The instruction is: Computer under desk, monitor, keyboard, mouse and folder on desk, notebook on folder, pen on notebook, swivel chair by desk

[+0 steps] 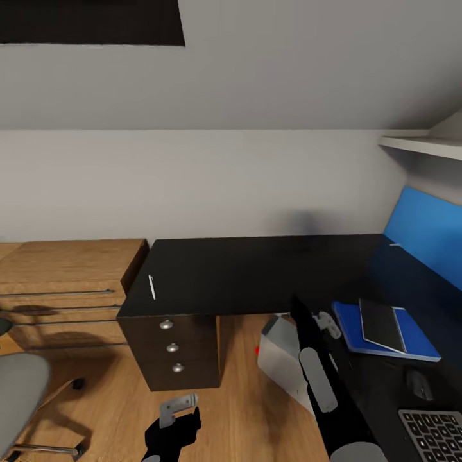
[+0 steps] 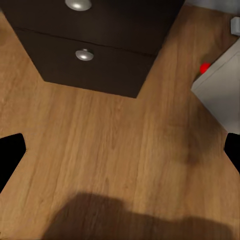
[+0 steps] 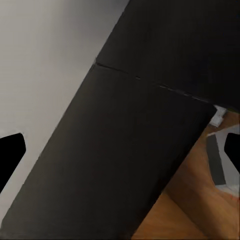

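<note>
The glossy black desk fills the middle of the head view. The pen lies near its left end. On the right wing the dark notebook lies on the blue folder, with the mouse and the keyboard nearer me. The grey-white computer stands under the desk, also showing as the computer. The swivel chair is at the lower left. My left gripper hangs open over the floor. My right gripper is open above the desk top. The monitor is out of view.
A black drawer unit stands under the desk's left end, and a light wooden drawer unit is beside it. A blue wall panel and a white shelf are at the right. Wood floor lies in front.
</note>
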Motion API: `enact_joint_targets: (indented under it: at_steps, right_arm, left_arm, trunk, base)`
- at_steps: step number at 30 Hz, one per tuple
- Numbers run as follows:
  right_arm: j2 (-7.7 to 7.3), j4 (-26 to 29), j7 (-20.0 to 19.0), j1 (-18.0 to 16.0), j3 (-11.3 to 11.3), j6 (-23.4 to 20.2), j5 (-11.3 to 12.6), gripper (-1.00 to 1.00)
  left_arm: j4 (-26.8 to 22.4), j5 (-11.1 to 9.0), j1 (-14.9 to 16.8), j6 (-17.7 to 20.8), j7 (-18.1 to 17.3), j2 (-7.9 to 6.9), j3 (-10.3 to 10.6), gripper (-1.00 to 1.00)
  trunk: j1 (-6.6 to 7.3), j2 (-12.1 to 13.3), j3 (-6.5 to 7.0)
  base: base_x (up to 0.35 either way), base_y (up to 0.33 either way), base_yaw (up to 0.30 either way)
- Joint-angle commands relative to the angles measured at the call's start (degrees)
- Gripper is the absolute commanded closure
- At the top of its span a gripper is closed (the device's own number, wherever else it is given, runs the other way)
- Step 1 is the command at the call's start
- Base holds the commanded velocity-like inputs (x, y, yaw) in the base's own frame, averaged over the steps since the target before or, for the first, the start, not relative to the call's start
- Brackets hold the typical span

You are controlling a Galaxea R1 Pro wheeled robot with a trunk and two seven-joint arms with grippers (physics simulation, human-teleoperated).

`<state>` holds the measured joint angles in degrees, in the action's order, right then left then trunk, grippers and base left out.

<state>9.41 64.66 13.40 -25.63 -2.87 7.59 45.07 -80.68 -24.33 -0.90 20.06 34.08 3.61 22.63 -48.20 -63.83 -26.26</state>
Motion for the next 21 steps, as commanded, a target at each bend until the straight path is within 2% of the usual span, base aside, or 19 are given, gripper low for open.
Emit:
enact_joint_targets:
  at_steps: [1,2,3,4,5,6,8,11,13,19,21]
  right_arm:
    - [0.04,-1.25,1.25,0.07,3.32,2.58,-1.11,-1.0]
    - [0.05,-1.93,1.8,0.1,4.98,3.81,-1.88,-1.0]
    - [0.06,-3.34,2.9,0.15,8.37,6.33,-3.34,-1.0]
    - [0.08,-4.07,3.47,0.17,10.08,7.57,-4.02,-1.0]
    - [0.2,-8.26,6.78,0.21,18.55,12.95,-7.28,-1.0]
    - [0.27,-9.97,8.29,0.22,21.45,14.71,-8.46,-1.0]
    - [0.57,-12.14,10.45,0.23,24.81,16.97,-10.07,-1.0]
    - [0.59,-14.24,12.49,0.23,27.43,19.11,-11.89,-1.0]
    - [0.59,-14.78,12.98,0.23,28.06,19.63,-12.39,-1.0]
    - [0.59,-15.12,13.44,0.23,28.66,20.24,-12.78,-1.0]
    - [0.59,-13.58,13.31,0.23,28.56,20.81,-12.7,-1.0]
  left_arm:
    - [-0.1,-0.38,0.02,0.16,0.37,0.0,0.05,-1.0]
    - [-0.09,-0.38,0.02,0.16,0.38,0.0,0.05,-1.0]
    - [-0.09,-0.38,0.02,0.16,0.38,0.0,0.05,-1.0]
    - [-0.09,-0.37,0.02,0.16,0.38,0.0,0.05,-1.0]
    - [-0.09,-0.37,0.02,0.14,0.38,0.0,0.05,-1.0]
    - [-0.09,-0.37,0.02,0.11,0.38,0.0,0.05,-1.0]
    - [-0.09,-0.37,0.02,0.1,0.38,0.0,0.05,-1.0]
    - [-0.09,-0.33,0.02,0.11,0.38,0.0,0.05,-1.0]
    - [-0.09,-0.31,0.02,0.12,0.38,0.0,0.05,-1.0]
    - [-0.09,-0.28,0.02,0.11,0.38,0.0,0.05,-1.0]
    - [-0.14,-0.28,0.02,0.09,0.38,-0.06,0.0,-1.0]
  trunk:
    - [0.22,0.38,0.15]
    - [0.44,0.78,0.34]
    - [0.66,1.18,0.52]
    - [0.88,1.58,0.7]
    - [1.1,1.98,0.89]
    - [1.32,2.39,1.07]
    - [1.76,3.19,1.43]
    - [2.42,4.39,1.97]
    - [2.86,5.19,2.32]
    - [4.17,7.6,3.37]
    - [4.61,8.4,3.71]
  base:
    - [0.0,0.0,0.271]
    - [0.0,0.0,0.272]
    - [0.0,0.0,0.273]
    - [0.0,0.0,0.274]
    - [0.0,0.0,0.275]
    - [0.0,0.0,0.276]
    - [0.0,0.0,0.276]
    - [0.0,0.0,0.276]
    - [0.0,0.0,0.276]
    - [0.0,0.0,0.257]
    - [0.0,0.0,0.103]
